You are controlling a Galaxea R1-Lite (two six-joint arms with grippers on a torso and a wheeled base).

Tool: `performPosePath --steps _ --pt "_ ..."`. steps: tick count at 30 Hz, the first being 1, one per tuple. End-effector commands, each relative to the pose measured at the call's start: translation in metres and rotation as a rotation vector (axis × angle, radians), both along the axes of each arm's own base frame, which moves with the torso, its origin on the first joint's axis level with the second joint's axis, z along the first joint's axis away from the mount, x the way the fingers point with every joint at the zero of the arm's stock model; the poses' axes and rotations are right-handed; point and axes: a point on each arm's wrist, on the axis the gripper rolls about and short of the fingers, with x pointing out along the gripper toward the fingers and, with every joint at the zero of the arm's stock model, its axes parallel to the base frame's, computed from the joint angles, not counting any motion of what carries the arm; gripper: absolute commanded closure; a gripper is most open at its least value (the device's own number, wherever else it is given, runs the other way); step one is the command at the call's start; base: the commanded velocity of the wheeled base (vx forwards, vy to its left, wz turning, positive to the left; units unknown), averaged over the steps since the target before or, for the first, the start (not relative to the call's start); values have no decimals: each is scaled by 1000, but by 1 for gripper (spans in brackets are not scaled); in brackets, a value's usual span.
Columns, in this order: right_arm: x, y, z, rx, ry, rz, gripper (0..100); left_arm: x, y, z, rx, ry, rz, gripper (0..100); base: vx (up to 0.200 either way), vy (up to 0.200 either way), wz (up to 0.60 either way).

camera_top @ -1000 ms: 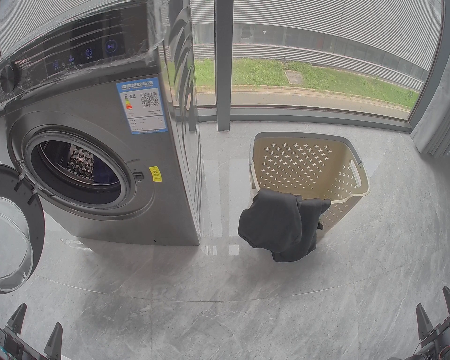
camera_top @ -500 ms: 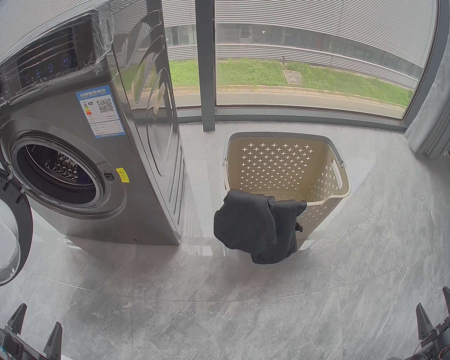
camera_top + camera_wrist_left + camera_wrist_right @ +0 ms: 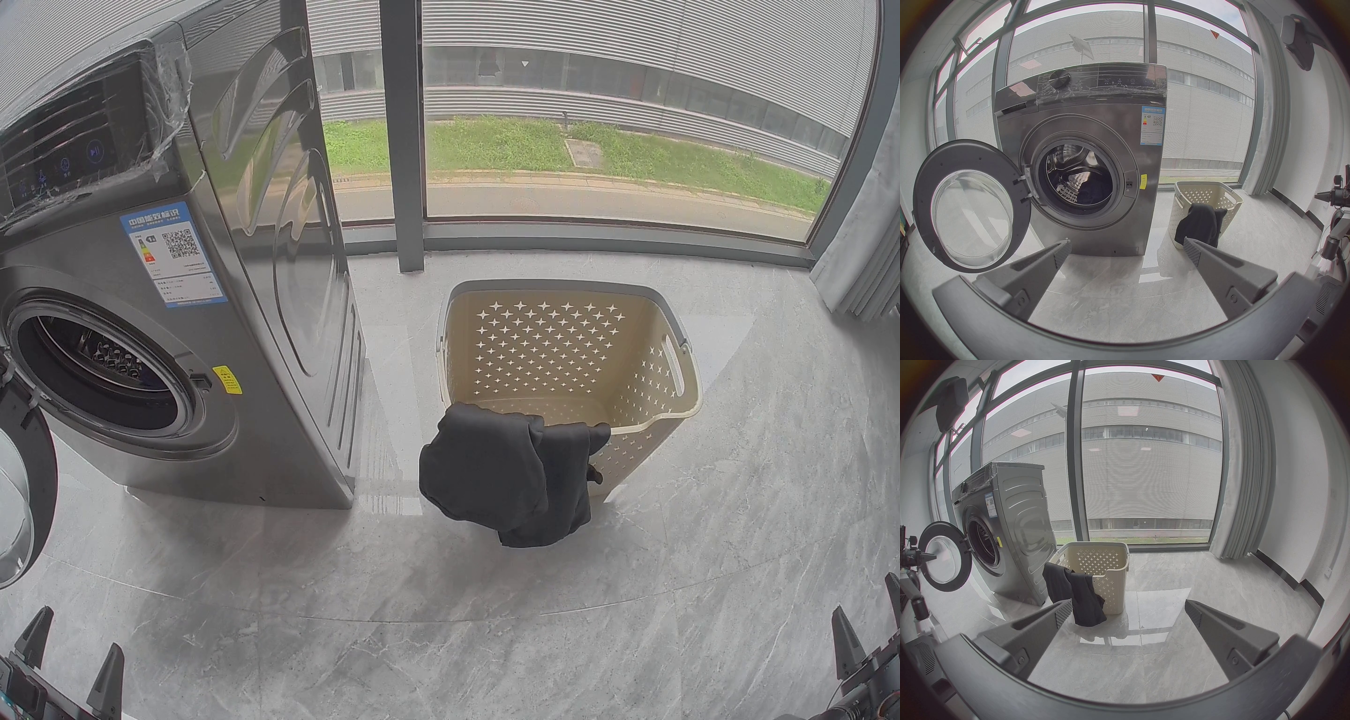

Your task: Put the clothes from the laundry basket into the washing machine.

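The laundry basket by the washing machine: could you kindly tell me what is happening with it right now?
Nothing is being handled at the moment. A dark garment hangs over the near rim of the cream laundry basket, which stands on the floor beside the washing machine. The machine's round door is swung open. The left gripper and right gripper are both open and empty, low at the near edge of the head view, well short of the basket.

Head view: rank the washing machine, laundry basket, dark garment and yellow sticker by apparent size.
1. washing machine, even cropped by the frame edge
2. laundry basket
3. dark garment over its near rim
4. yellow sticker on the machine's front
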Motion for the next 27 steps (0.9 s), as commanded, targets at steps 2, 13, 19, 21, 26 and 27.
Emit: performPosePath --steps 2,13,19,21,26,27 --pt "1 0 -5 -1 7 0 0 0 0 -4 2 5 -1 0 0 0 0" --pt "1 0 -5 -1 7 0 0 0 0 -4 -1 3 -1 0 0 -200 0" --pt "1 0 -5 -1 7 0 0 0 0 -4 2 3 -1 0 0 -33 0" --pt "1 0 -5 -1 7 1 0 0 0 -4 2 3 -1 0 0 0 0" --pt "1 0 -5 -4 6 3 0 0 0 -4 3 5 -1 0 120 0 0" --pt "1 0 -5 -4 7 3 0 0 0 -4 3 5 -1 0 200 0 0"
